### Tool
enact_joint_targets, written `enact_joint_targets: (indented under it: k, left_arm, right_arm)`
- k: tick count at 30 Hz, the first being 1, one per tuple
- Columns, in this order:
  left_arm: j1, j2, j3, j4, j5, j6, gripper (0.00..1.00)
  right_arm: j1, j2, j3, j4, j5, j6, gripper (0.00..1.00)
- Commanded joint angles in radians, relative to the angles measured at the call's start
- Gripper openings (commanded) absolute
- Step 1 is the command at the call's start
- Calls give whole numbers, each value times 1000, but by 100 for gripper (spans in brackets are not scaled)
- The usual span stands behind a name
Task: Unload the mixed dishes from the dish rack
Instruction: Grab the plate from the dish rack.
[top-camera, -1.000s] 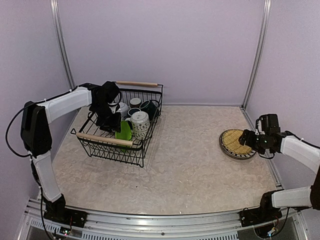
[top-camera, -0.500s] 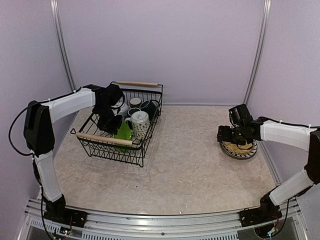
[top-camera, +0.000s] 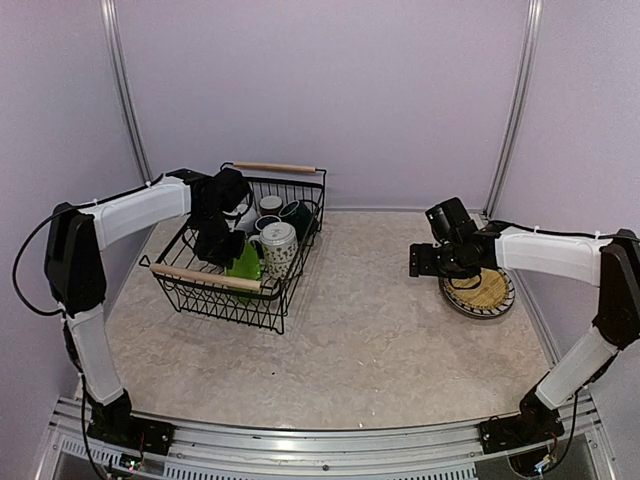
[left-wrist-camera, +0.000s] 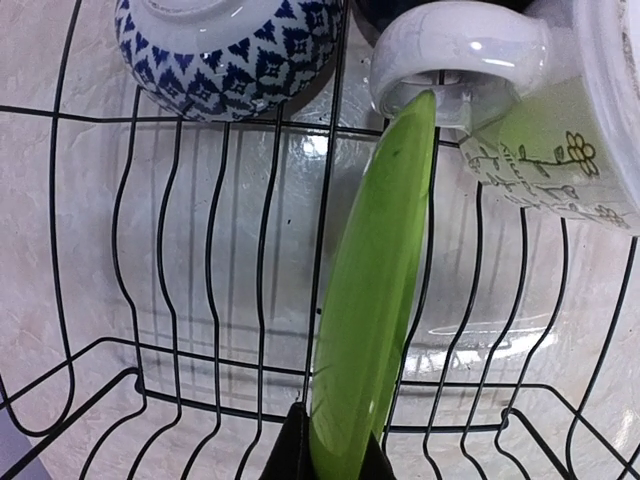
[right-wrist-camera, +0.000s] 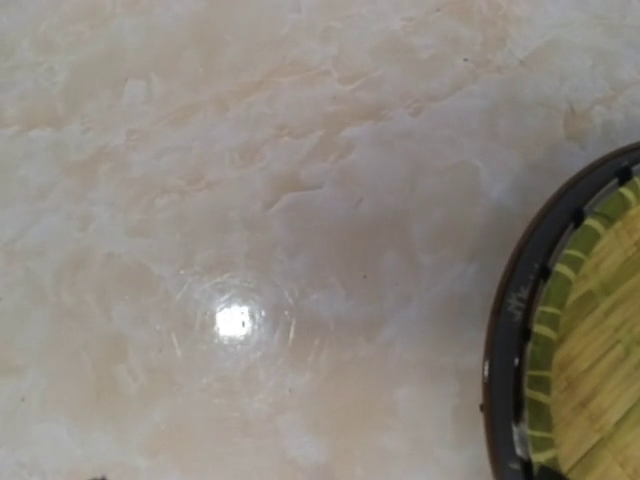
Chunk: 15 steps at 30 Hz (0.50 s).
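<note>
Beige table (top-camera: 370, 330) with dish rack (top-camera: 228, 300) (far left), woven yellow plate (top-camera: 487, 292) right

Left claw (left-wrist-camera: 332, 455) pinched closed, arm reaching forward; right claw (top-camera: 420, 262) spread wide, arm angled inward.

Woven yellow plate (right-wrist-camera: 590, 370) cut off by the frame edge at 4 o'clock — dark rim, slatted yellow-green centre. Pale marbled tabletop (right-wrist-camera: 250, 150) elsewhere; glare spot (right-wrist-camera: 235, 320) at 7 o'clock.

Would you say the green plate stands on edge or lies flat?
On edge: green plate shows its thin rim, gripped by left gripper.
</note>
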<state>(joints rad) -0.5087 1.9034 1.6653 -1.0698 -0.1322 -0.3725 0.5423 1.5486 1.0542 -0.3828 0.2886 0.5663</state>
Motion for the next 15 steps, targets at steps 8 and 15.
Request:
enact_joint_targets:
  k: [8,15]
  left_arm:
    - [-89,-163,-7,38,-194,56,0]
    - [-84,-296,-90,162,-177,56,0]
  right_arm:
    - [40,68,85,-52,30,10,89]
    - [72,69,112,-32,1,7,90]
